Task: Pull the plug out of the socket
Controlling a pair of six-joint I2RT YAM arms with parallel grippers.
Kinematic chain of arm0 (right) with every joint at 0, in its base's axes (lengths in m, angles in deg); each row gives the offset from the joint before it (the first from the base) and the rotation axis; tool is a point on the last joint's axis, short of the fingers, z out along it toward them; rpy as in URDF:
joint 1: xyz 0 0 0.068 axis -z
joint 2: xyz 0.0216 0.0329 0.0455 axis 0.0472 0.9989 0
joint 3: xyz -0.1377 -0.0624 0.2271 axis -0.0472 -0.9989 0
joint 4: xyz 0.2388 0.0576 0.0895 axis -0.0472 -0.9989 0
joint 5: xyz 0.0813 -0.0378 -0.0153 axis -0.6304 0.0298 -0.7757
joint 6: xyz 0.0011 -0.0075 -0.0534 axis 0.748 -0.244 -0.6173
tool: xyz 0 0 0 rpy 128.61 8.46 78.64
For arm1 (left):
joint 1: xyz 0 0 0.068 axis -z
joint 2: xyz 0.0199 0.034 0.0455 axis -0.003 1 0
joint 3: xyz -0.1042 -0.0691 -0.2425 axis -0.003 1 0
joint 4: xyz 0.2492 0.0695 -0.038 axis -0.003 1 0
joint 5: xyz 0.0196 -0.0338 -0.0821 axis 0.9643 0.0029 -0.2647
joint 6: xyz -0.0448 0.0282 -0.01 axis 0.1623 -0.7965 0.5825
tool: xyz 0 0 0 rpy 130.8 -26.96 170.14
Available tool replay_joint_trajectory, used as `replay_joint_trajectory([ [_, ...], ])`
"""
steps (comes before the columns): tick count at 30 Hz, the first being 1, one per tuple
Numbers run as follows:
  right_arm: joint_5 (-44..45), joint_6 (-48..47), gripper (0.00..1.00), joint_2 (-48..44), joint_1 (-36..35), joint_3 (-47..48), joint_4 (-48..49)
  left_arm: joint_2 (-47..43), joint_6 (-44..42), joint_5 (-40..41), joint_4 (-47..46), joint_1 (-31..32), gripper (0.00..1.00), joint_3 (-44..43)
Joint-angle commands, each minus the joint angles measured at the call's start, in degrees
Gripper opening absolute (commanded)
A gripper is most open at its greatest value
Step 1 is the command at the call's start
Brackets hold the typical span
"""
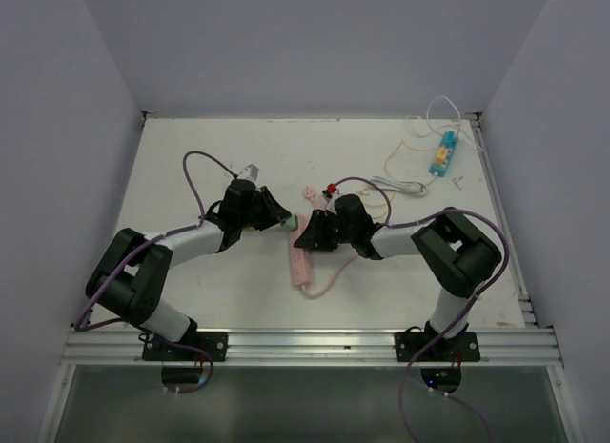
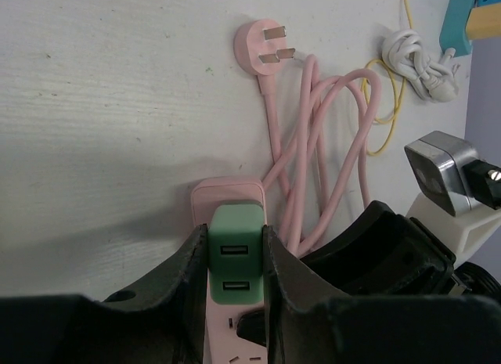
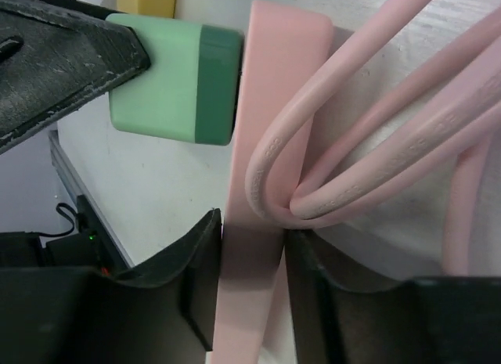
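Note:
A green plug with two USB ports sits in the pink socket strip, its base flush against the strip's face. My left gripper is shut on the plug, one finger against each side. From the right wrist the plug juts leftward from the strip, with a left finger lying on it. My right gripper is shut on the strip's body just below the plug. From above, both grippers meet mid-table at the plug and the strip.
The strip's pink cable loops beside it and ends in a loose pink three-pin plug. At the back right lie a blue and yellow block, a coiled white cable and a yellow wire. A metal rail lines the right edge.

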Motion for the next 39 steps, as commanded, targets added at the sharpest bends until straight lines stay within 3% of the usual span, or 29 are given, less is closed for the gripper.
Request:
replay_joint_trajectory([
  [1,3.00,-2.01,0.31,3.37,0.34,-1.30,-3.97,-1.46,-0.53,-2.34,-0.62,0.53,0.02,1.27],
  [2,2.82,-1.83,0.18,3.45,0.34,-1.39,-3.88,-1.37,-0.62,-2.51,-0.62,0.53,0.05,1.18],
  [4,2.82,-1.83,0.06,3.28,0.25,-1.74,-3.88,-1.46,-1.14,-2.95,-0.54,0.53,0.11,1.27],
  [5,2.91,-1.92,0.00,3.11,0.34,-2.00,-3.97,-1.46,-1.41,-3.04,-0.36,0.53,0.21,1.27],
  [9,3.61,-2.62,0.00,2.58,0.34,-2.09,-5.90,-2.07,-3.69,-3.75,1.22,0.53,0.47,1.09],
  [12,3.79,-2.98,0.00,2.58,0.34,-2.00,-6.52,-2.60,-4.05,-4.62,1.49,0.53,0.57,1.27],
  [16,3.52,-3.15,0.00,2.84,0.34,-1.83,-6.78,-1.81,-4.75,-4.01,1.75,0.53,0.59,0.22],
  [21,3.70,-3.41,0.00,2.93,0.25,-2.00,-7.22,0.82,-4.93,-3.31,2.63,0.53,0.42,-2.51],
  [26,4.40,-3.33,0.00,3.37,0.34,-2.44,-8.09,1.36,-3.61,-3.83,2.89,0.53,0.08,-3.74],
  [28,5.10,-2.72,0.00,3.72,0.42,-2.62,-8.89,0.13,-3.08,-3.75,3.68,0.53,0.00,-3.57],
  [39,16.25,-0.61,0.00,5.13,1.48,-0.95,-22.49,-9.88,-2.73,-1.73,10.36,-1.49,0.00,-4.53],
])
